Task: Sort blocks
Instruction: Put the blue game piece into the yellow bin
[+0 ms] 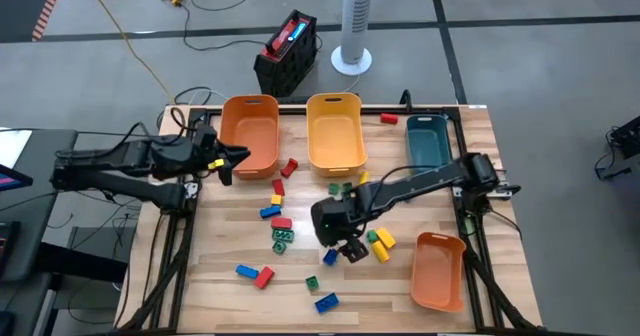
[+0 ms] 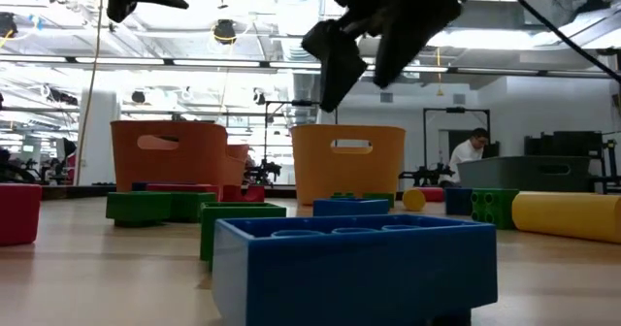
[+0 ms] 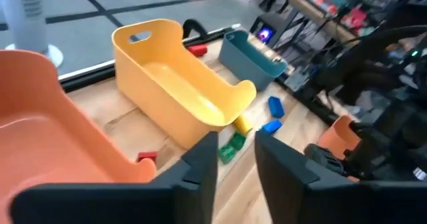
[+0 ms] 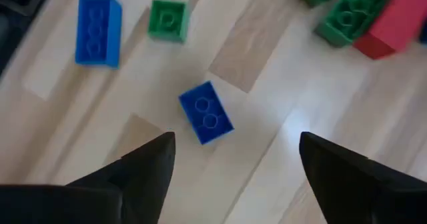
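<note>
While my right gripper (image 1: 343, 248) hangs spread wide over the middle of the table (image 1: 230, 294), a small blue block (image 4: 206, 113) lies on the wood between its two fingers (image 4: 143, 165), untouched. Near that block the right wrist view shows a longer blue block (image 4: 98, 29) and a small green block (image 4: 167, 19); a green cluster (image 4: 347, 11) touching a red block (image 4: 395, 21) is cut off at the frame edge.

My left gripper (image 1: 228, 162) hovers at the front rim of the left orange bin (image 1: 250, 131), fingers (image 3: 200, 165) slightly apart and holding nothing. A red block (image 3: 146, 157) sits just beside that bin's wall.

I count four bins: two orange, the second one (image 1: 440, 269) at the table's right front, one yellow bin (image 1: 334, 128) and one teal bin (image 1: 428, 141). A lone red block (image 1: 388, 119) lies between the yellow and teal bins.

The blocks (image 1: 280, 226) are scattered between the arms in red, blue, green and yellow. My right arm covers some near the yellow pieces (image 1: 381, 242), so I cannot give a count per colour. In the low view a big blue block (image 2: 354, 268) fills the foreground and hides much behind it; a person (image 2: 473, 151) stands far off in the room.
</note>
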You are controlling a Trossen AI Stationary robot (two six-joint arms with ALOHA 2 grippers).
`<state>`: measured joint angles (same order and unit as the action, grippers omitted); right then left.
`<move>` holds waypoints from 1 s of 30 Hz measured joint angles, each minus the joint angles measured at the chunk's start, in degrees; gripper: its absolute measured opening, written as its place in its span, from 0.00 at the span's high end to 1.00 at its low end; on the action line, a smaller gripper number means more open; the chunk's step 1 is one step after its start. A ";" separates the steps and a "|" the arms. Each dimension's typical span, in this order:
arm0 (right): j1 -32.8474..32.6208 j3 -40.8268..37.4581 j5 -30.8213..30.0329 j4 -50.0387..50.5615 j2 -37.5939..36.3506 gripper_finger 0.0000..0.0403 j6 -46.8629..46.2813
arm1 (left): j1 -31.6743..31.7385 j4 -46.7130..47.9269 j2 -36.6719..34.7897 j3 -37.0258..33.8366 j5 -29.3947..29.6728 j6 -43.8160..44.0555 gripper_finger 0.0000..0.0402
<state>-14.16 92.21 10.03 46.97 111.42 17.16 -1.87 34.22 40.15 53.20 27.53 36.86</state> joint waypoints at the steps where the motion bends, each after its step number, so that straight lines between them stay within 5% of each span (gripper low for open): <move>1: -0.76 0.22 0.01 -0.46 0.52 0.14 1.34 | 0.00 0.72 0.03 0.43 0.02 -0.19 0.71; 30: -3.65 -1.37 -6.07 -6.50 12.50 0.22 5.70 | -0.04 2.80 -3.27 0.67 -3.23 0.67 0.65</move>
<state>-17.81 90.84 3.97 40.47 123.92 22.86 -1.91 37.02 36.88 53.87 24.29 37.53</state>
